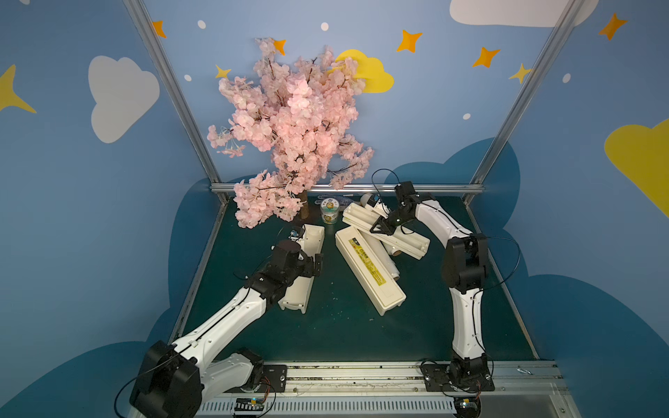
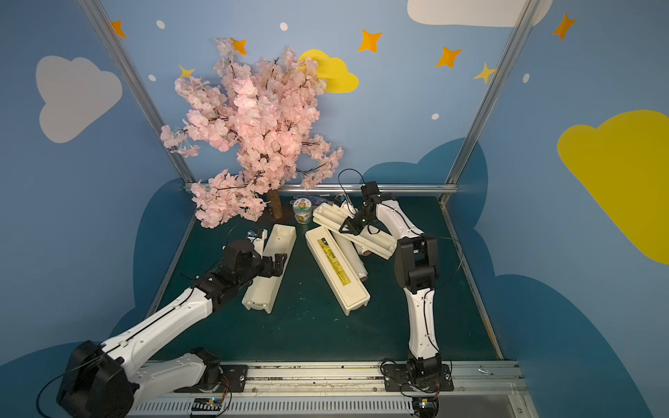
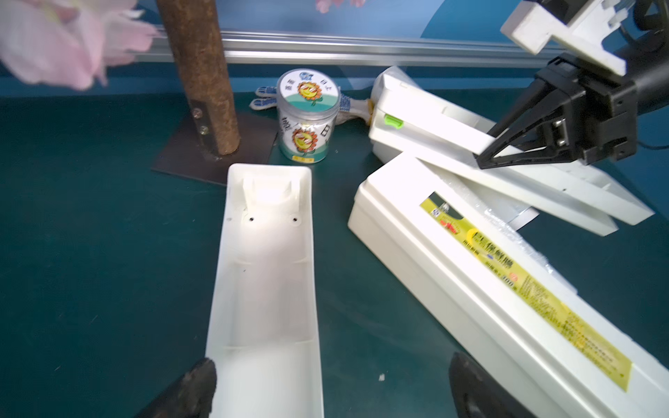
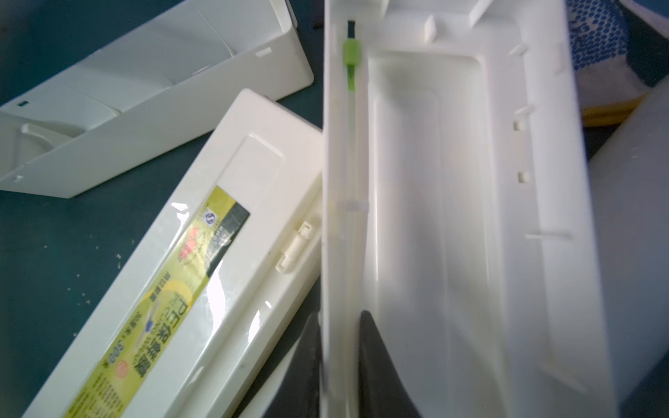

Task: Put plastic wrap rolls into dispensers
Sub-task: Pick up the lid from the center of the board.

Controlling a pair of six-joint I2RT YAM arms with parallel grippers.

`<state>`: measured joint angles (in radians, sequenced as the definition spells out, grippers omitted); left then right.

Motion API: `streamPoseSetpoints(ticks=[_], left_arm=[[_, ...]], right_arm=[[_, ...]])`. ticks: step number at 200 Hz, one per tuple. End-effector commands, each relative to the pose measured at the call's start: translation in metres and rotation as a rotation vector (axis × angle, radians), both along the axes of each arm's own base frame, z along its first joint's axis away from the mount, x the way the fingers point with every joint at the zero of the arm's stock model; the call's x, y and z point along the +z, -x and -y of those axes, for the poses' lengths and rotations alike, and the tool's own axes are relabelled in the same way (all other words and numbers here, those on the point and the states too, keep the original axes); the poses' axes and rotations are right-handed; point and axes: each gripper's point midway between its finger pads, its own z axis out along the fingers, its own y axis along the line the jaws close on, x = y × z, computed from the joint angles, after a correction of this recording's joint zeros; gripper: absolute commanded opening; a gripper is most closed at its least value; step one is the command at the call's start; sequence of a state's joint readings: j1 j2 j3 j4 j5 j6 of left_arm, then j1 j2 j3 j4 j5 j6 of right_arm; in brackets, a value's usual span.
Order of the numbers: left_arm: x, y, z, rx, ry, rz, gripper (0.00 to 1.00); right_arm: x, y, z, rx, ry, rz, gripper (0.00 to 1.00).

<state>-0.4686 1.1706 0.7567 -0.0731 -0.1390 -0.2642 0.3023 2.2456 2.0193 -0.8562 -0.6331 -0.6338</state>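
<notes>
- Progress, as judged: early stage. No roll is seated, and both plastic wrap rolls (image 1: 385, 258) lie on the desk (image 1: 340, 325)
- One roll lies just beneath the right end effector (image 1: 375, 229), alongside the labelled dispenser (image 1: 369, 267) and touching it. The second roll (image 1: 394, 250) shows its brown core end, poking out from under the open shell (image 1: 409, 240)
- Right end effector: fingers closed tight on the long wall of the open shell. The shell rests tilted across the far end of the labelled dispenser
- Left end effector (image 3: 329, 391): fingers spread wide, holding nothing, poised over the empty tray (image 3: 268, 271)
- Remaining, as judged: free the pinned roll, lay each roll into a dispenser and close the lids. The labelled dispenser is shut and would need opening
- Clearance: crowded around the right end effector, where shell, dispenser and rolls overlap. A jar (image 1: 329, 213) and a tree trunk (image 1: 304, 210) stand just beyond, with blossoms overhanging
- Bare desk lies robot-side of both end effectors, suitable for sorting the parts apart
</notes>
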Motion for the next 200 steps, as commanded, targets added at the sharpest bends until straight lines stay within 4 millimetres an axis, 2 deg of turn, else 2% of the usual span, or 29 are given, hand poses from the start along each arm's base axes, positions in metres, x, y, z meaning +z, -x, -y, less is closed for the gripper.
streamPoseSetpoints(ticks=[1,26,59,74,113,167,200], left_arm=[[0.026,-0.016,0.023,-0.095,0.083,0.044,1.0],[0.033,-0.032,0.027,-0.101,0.103,0.053,1.0],[0.032,-0.047,0.027,-0.094,0.142,0.042,1.0],[0.034,-0.049,0.027,-0.101,0.141,0.059,1.0],[0.049,-0.062,0.018,-0.11,0.13,0.11,1.0],[0.082,-0.08,-0.014,-0.132,0.179,0.113,1.0],[0.103,-0.087,-0.025,-0.189,0.269,0.106,1.0]], right_arm=[[0.04,0.002,-0.008,-0.015,-0.144,-0.054,0.0],[0.067,-0.003,-0.009,-0.043,-0.24,-0.08,0.0],[0.058,0.002,-0.011,-0.054,-0.184,-0.089,0.0],[0.061,0.005,-0.015,-0.048,-0.173,-0.069,0.0],[0.074,0.02,-0.032,0.027,-0.099,0.175,0.0],[0.094,0.04,-0.048,0.098,-0.068,0.424,0.0],[0.094,0.049,-0.053,0.116,-0.014,0.578,0.0]])
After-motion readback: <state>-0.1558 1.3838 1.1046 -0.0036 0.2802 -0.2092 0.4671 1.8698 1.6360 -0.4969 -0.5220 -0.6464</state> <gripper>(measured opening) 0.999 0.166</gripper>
